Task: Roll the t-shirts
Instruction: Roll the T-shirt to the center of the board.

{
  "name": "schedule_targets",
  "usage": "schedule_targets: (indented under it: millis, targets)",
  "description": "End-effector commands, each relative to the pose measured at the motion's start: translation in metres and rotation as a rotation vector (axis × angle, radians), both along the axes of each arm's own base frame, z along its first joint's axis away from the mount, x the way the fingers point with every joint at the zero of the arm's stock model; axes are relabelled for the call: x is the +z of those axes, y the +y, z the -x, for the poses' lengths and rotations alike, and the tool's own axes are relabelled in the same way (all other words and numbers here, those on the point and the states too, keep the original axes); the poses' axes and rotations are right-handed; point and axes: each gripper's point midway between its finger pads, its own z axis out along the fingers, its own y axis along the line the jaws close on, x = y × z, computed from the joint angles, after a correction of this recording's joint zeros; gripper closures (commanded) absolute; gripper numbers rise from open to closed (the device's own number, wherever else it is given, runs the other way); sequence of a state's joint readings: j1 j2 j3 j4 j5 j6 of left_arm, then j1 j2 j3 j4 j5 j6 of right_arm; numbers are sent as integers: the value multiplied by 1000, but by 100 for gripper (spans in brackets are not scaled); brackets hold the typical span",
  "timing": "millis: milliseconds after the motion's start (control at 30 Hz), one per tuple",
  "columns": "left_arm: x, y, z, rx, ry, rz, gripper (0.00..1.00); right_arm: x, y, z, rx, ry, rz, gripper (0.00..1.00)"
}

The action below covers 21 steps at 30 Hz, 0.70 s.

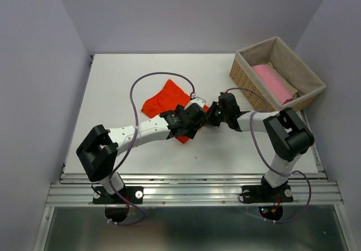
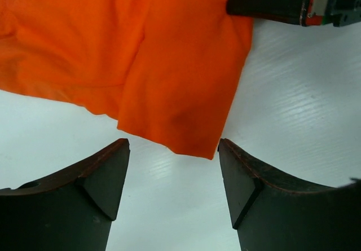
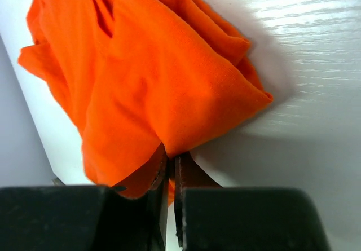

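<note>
Orange t-shirt (image 1: pixel 166 101) lies crumpled at centre of table (image 1: pixel 113 82); basket (image 1: pixel 242 73) at 2 o'clock. Right gripper (image 3: pixel 171 163) pinched on fabric fold. Left gripper (image 2: pixel 174 149) spread wide, hem corner between fingers, ungripped. Fabric likely light, limp, drapes; take by hem edge.

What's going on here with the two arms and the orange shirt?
The right arm's fingers are pinched shut on a fold of the orange t-shirt, which lies bunched on the white table. The left arm's fingers are open and hold nothing, poised at the shirt's near corner. The shirt is not rolled yet. A pink t-shirt sits in the wicker basket at the far right.
</note>
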<state>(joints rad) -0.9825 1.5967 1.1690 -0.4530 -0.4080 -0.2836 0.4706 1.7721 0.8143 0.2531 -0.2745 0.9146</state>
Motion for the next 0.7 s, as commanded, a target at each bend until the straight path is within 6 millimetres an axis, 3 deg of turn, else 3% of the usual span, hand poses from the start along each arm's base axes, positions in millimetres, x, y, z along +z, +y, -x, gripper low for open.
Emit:
schedule_targets:
  millis: [0,333,667]
  targets:
    - [-6,-8,5,-56,-20,-23,24,36,3,-8,6,-96,-45,99]
    - [-43,-13,13,-87,-22,-139,25,71,11,-7,36,-117,-90,99]
    - [-58,-13,9,-47,-59,-184,24,86,14,-5,48,-125,-124,99]
